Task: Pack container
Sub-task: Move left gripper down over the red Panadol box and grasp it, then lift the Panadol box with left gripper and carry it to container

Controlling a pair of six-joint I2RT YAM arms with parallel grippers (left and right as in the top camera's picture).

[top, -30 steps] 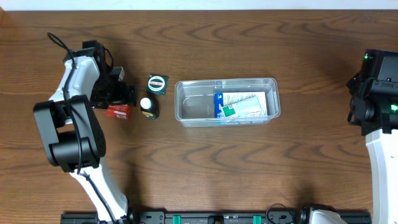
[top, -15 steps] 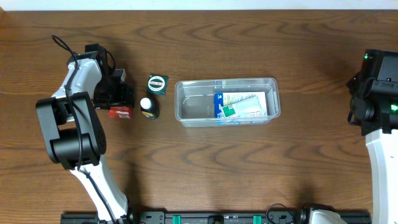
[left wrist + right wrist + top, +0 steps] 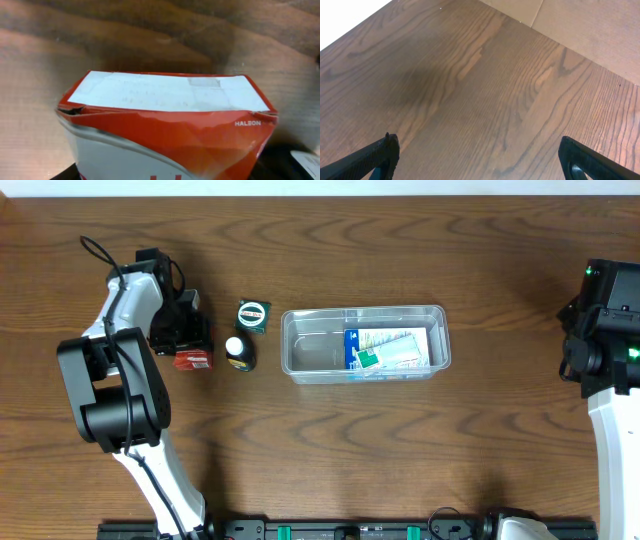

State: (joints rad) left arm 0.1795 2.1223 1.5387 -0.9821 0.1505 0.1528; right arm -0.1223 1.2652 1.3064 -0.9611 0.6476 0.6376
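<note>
1 dark wood table (image 3: 400, 440); right end effector (image 3: 477, 150) wide, left end effector (image 3: 188, 340): cannot tell.

Left wrist: red box (image 3: 165, 130) cut off by bottom edge, small print blurred.
Overhead: left gripper (image 3: 188, 340) covers most of that box; jaw state unreadable, possibly touching it.
Right arm (image 3: 610, 370) cropped at right edge.
Packet (image 3: 385, 350) text too small.

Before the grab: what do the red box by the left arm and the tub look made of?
Red box: probably thin glossy printed cardboard; its top edge is creased and dented. Container: clear smooth plastic, likely fairly stiff; the table shows through its base, and there are highlights on the rim.
</note>
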